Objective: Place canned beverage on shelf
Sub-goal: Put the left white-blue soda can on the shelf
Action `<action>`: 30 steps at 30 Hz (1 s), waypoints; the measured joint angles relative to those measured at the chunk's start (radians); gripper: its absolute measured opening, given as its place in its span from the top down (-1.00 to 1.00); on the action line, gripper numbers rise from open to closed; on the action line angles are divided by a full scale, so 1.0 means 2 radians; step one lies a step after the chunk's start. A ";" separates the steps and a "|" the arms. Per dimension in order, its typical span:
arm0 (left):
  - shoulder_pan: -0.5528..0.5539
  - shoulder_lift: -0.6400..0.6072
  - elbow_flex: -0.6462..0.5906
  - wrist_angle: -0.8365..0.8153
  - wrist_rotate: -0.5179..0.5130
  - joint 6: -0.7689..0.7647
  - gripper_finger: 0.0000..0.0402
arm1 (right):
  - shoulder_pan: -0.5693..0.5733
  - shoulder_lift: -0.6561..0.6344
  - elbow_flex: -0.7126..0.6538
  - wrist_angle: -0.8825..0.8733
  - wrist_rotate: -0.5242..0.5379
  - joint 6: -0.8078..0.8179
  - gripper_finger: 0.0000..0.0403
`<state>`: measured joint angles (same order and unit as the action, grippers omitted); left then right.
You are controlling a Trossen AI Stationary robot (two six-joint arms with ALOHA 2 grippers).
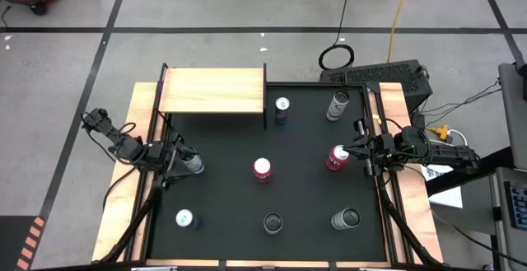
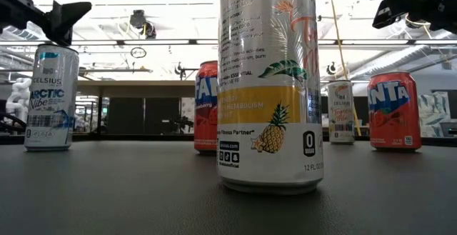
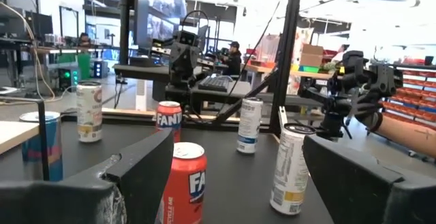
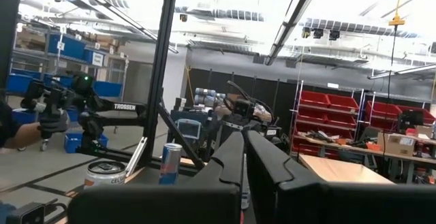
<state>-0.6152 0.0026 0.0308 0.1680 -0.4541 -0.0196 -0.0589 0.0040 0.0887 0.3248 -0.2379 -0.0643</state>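
The shelf [image 1: 212,91], a pale wood board on a black frame, stands at the far left with nothing on it. Several cans stand upright on the black mat [image 1: 305,197]. My left gripper [image 1: 177,157] is open, just above a silver Celsius can [image 1: 193,163] at the mat's left, which the low view [image 2: 50,96] shows under the fingers. My right gripper [image 1: 359,147] is shut, just above and right of a red Fanta can [image 1: 336,157], also in the low view [image 2: 395,110]. A second red can [image 1: 263,170] stands mid-mat.
A blue can [image 1: 282,109] and a pale can [image 1: 338,105] stand at the far side. Three more cans [image 1: 184,218] [image 1: 272,222] [image 1: 346,218] stand along the near side. Wooden strips [image 1: 395,106] edge the mat.
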 joint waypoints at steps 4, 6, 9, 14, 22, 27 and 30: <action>0.000 0.006 0.016 -0.010 -0.003 0.010 -0.66 | 0.000 0.000 0.000 0.000 0.000 0.000 1.00; 0.000 0.012 0.025 -0.027 -0.016 0.013 -0.66 | 0.000 0.000 0.000 0.000 0.000 0.000 1.00; 0.000 0.022 0.044 -0.052 -0.036 0.013 -0.66 | 0.000 0.000 0.000 0.000 0.000 -0.001 1.00; 0.000 0.039 0.096 -0.119 -0.039 0.012 -0.66 | 0.000 0.000 0.000 0.000 0.000 -0.001 1.00; 0.000 0.081 0.196 -0.258 -0.063 -0.027 -0.66 | 0.000 0.000 0.000 0.000 0.000 -0.001 1.00; 0.000 0.113 0.232 -0.313 -0.064 -0.075 -0.66 | 0.000 0.000 0.000 0.000 0.000 0.000 1.00; 0.000 0.128 0.234 -0.350 -0.060 -0.119 -0.66 | 0.000 0.000 0.000 0.000 0.000 0.000 1.00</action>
<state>-0.6155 0.2596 0.4984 -0.5319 -0.5744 -0.2567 -0.0592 0.0040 0.0887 0.3241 -0.2379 -0.0650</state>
